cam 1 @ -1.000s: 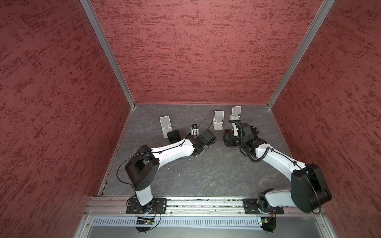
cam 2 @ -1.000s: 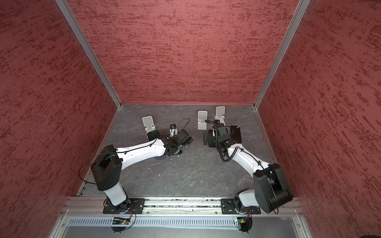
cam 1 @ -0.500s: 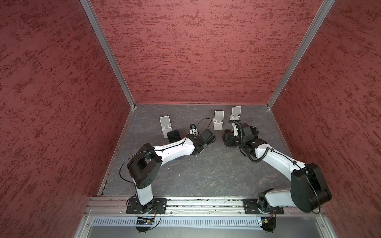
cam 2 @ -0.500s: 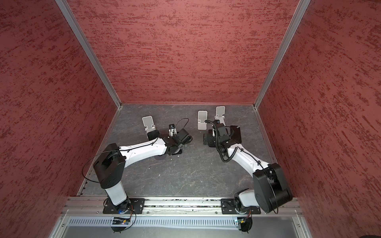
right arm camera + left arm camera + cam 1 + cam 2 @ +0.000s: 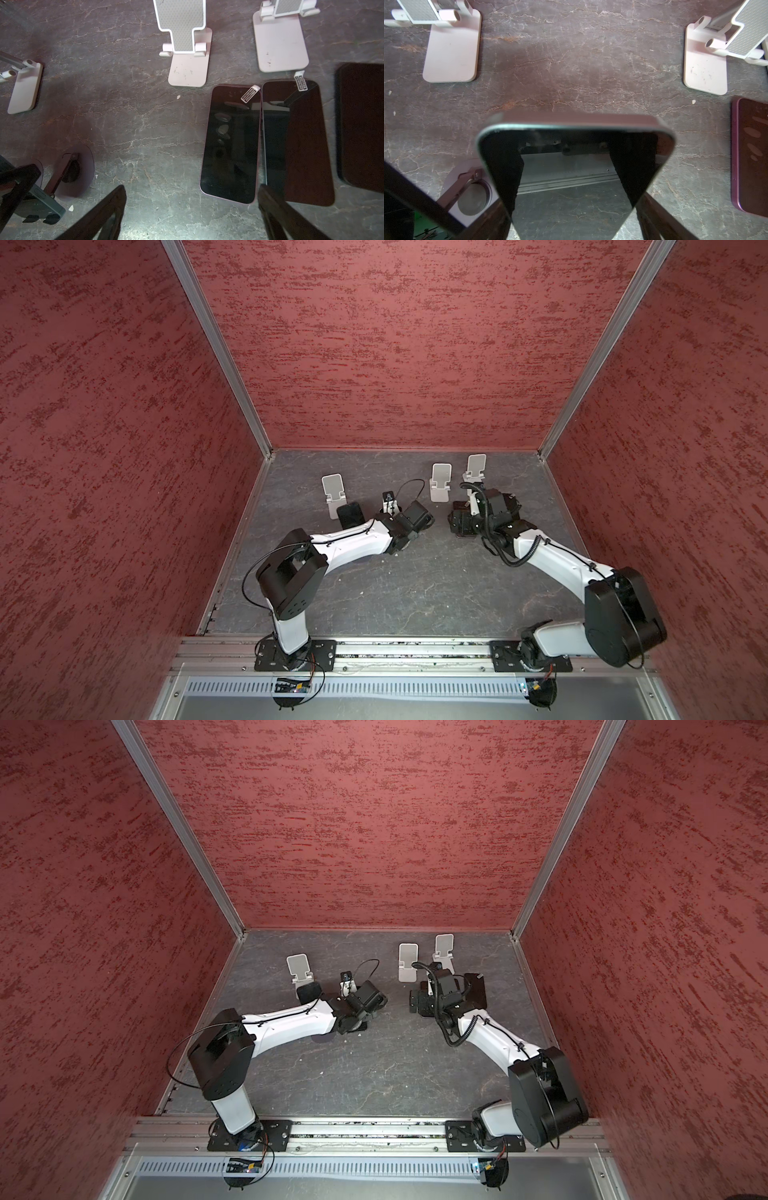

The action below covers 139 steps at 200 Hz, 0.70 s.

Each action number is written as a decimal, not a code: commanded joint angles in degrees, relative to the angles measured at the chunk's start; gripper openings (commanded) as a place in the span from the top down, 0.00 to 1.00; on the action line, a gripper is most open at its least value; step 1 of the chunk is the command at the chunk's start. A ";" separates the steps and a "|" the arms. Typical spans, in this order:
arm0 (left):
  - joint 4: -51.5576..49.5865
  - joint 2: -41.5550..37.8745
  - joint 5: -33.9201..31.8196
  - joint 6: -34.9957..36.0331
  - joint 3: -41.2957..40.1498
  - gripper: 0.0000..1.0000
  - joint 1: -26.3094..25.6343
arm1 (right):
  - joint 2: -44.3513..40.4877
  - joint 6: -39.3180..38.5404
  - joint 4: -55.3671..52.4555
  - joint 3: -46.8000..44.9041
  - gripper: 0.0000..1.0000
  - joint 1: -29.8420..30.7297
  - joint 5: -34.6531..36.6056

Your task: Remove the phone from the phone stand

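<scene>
Overhead stereo pair, two wrist close-ups

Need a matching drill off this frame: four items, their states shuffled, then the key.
Items
1. phone at the round stand
2. pink-edged phone
3. folding stand
4. right gripper

States
A. open, nothing between its jaws
B. bare, no phone on it
C. lying flat on the table
D. stood up between the fingers of the left gripper

Pairs: 1-D, 2-C, 3-B, 4-A
</scene>
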 commanded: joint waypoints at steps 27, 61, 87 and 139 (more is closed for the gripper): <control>0.87 0.67 -0.51 0.93 -0.69 0.13 0.30 | 1.29 -0.08 1.03 0.40 0.01 0.32 -0.99; 0.77 0.90 -0.76 0.93 -0.60 0.17 0.30 | 1.47 -0.08 1.18 0.48 0.01 0.27 -1.03; 0.61 0.89 -1.01 0.93 -0.60 0.20 0.30 | 1.56 -0.08 1.13 0.48 0.01 0.32 -0.99; 0.43 0.90 -1.17 1.01 -0.69 0.25 0.30 | 1.56 -0.08 1.13 0.38 0.01 0.28 -1.01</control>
